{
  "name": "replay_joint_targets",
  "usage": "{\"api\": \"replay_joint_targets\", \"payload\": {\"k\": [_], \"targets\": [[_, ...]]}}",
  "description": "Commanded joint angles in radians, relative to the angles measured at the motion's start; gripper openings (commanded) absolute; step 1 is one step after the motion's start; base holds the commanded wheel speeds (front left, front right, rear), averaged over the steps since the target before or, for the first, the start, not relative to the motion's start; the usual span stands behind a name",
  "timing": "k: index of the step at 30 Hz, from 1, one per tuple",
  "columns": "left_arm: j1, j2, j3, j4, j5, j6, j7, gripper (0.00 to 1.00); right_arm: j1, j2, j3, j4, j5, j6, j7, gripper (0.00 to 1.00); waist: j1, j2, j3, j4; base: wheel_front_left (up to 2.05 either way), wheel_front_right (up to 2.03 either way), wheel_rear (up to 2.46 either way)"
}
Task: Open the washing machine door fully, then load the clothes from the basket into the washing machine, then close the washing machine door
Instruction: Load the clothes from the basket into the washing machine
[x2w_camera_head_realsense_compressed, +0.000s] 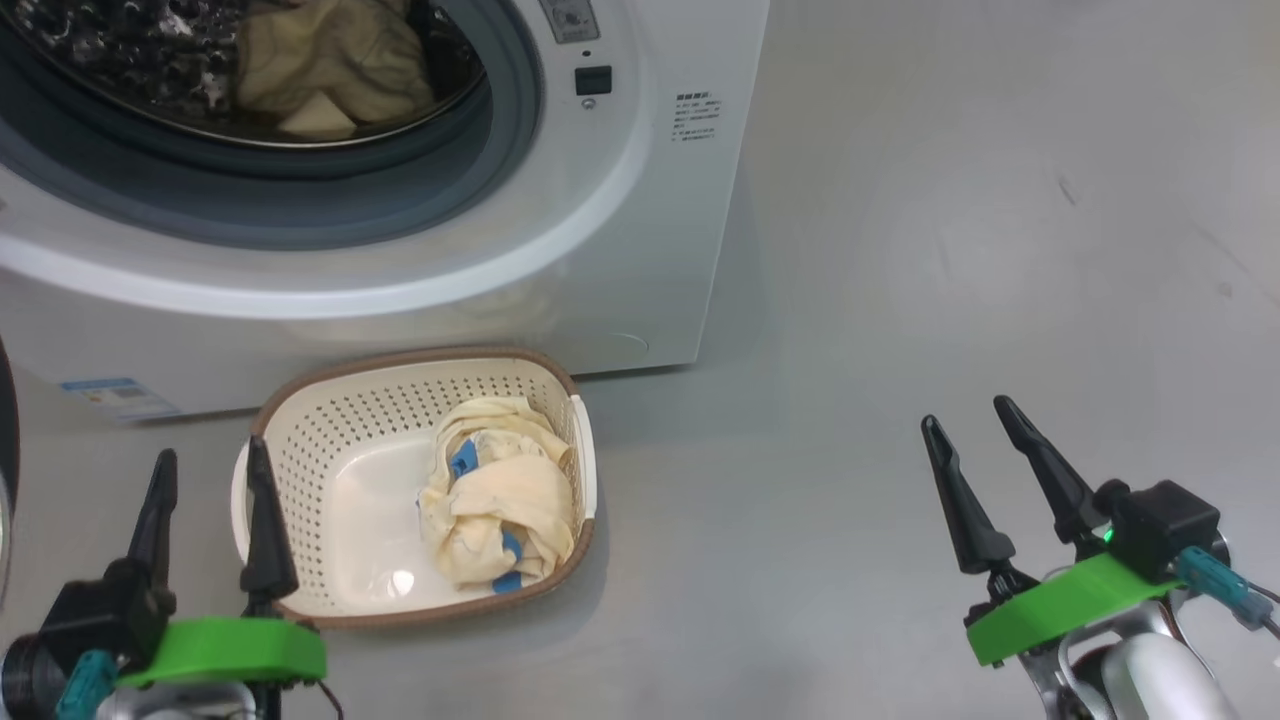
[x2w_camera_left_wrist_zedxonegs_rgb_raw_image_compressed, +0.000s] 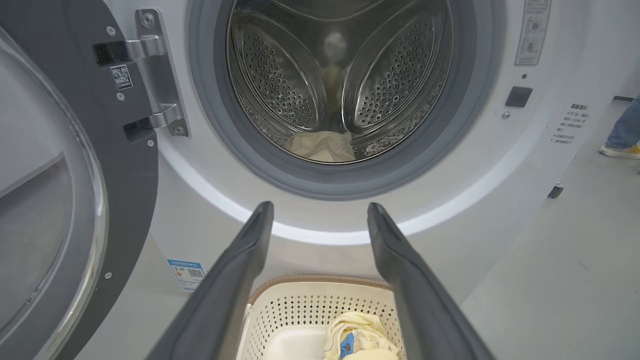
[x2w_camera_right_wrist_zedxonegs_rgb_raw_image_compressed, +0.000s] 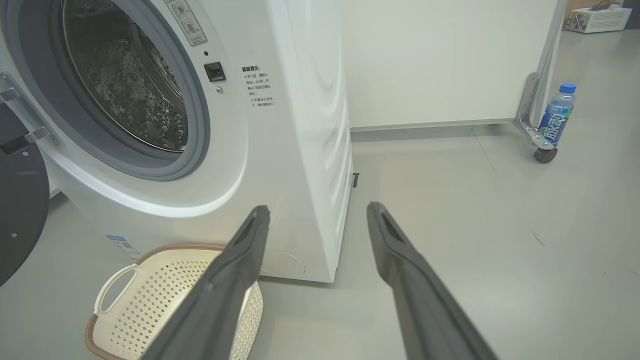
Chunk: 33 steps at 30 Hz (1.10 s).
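You're mid-loading: 1 garment (x2w_camera_head_realsense_compressed: 320, 60) in the washing machine (x2w_camera_head_realsense_compressed: 560, 250), clothes (x2w_camera_head_realsense_compressed: 495, 490) at 3 o'clock in the basket (x2w_camera_head_realsense_compressed: 340, 420). Left gripper (x2w_camera_head_realsense_compressed: 212, 450) and right gripper (x2w_camera_head_realsense_compressed: 965, 410) gape empty; lower the left onto them.

Door (x2w_camera_left_wrist_zedxonegs_rgb_raw_image_compressed: 131, 165) open, yellow clothes (x2w_camera_head_realsense_compressed: 495, 500) in basket (x2w_camera_head_realsense_compressed: 330, 440) & washer (x2w_camera_head_realsense_compressed: 560, 260).
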Motion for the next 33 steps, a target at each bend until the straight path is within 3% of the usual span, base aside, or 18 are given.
{"api": "replay_joint_targets", "payload": {"k": [1, 19, 33], "targets": [[-0.067, 0.013, 0.029, -0.015, 0.003, -0.008, -0.012, 1.0, -0.044, -0.007, 0.018, -0.035, 0.001, 0.004, -0.009, 1.0, 0.0, 0.0, 0.038, 0.006, 0.0, 0.0, 0.0], [-0.484, 0.02, -0.043, 0.241, 0.007, -0.119, 0.014, 1.0, -0.171, -0.019, 0.03, -0.078, 0.001, 0.004, -0.009, 1.0, 0.0, 0.0, 0.367, -0.052, 0.0, 0.0, 0.0], [-0.726, -0.016, -0.102, 0.633, -0.027, -0.225, 0.051, 1.0, -0.221, -0.016, 0.018, -0.112, -0.009, 0.004, -0.009, 1.0, 0.0, 0.0, 0.555, -0.075, 0.0, 0.0, 0.0]]}}
